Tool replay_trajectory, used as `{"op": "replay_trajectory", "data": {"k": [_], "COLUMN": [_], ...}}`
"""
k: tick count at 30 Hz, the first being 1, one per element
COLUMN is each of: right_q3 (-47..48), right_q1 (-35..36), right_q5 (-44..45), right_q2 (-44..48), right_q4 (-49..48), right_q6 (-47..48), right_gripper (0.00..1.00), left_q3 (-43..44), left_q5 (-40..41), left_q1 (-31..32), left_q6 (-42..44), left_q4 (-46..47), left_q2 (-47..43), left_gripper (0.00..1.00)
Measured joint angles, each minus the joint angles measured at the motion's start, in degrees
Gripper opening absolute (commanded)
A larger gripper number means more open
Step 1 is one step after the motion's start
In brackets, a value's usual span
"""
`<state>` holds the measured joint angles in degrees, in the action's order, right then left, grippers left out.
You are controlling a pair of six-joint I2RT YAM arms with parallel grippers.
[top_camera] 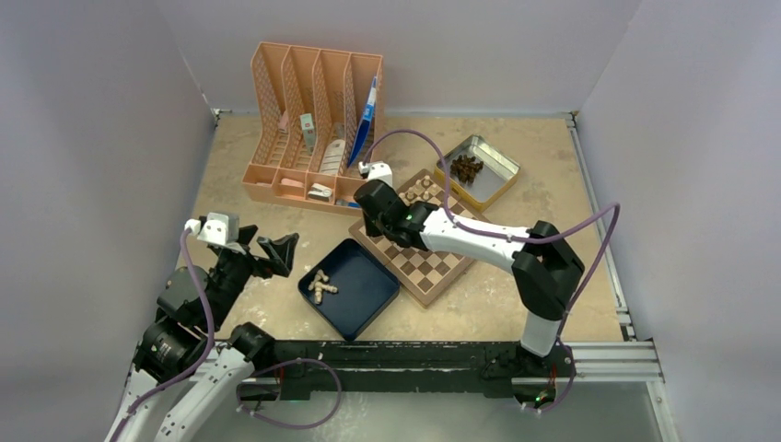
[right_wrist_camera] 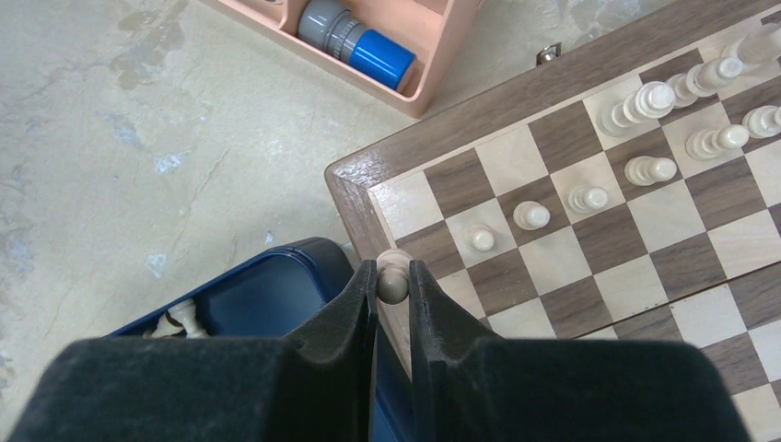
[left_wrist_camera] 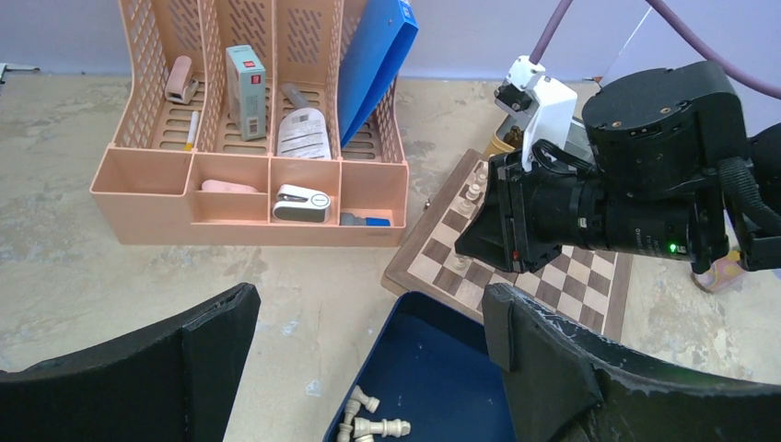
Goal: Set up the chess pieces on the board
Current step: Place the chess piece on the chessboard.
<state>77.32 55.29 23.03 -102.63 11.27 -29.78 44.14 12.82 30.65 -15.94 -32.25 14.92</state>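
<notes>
Right claw (right_wrist_camera: 391,276) grasps a pawn (right_wrist_camera: 392,282) by its head over the board (right_wrist_camera: 460,118) corner beside the tray (right_wrist_camera: 267,285); left claw (left_wrist_camera: 368,304) released. Likely light, rigid, slippery: pinch the neck.

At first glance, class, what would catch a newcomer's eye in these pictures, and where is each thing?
The right gripper pinches a pale chess piece over the edge of the chessboard. A peach organiser stands at the back left, and a dark blue tray lies by the board's near side.
</notes>
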Motion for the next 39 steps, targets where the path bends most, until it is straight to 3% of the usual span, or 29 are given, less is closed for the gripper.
{"op": "replay_trajectory", "data": {"k": [15,39], "right_q3": [0.0,0.0], "right_q1": [-0.6,-1.3], "right_q5": [-0.1,-1.5], "right_q2": [-6.1,-7.1], "right_q4": [0.3,0.3], "right_q6": [-0.2,-0.9], "right_gripper": [0.17,0.19], "left_q3": [0.0,0.0], "left_q5": [0.0,0.0], "left_q1": [0.0,0.0], "left_q6": [0.0,0.0], "left_q4": [0.0,0.0], "left_q2": [0.0,0.0], "left_gripper": [0.92,0.92]}}
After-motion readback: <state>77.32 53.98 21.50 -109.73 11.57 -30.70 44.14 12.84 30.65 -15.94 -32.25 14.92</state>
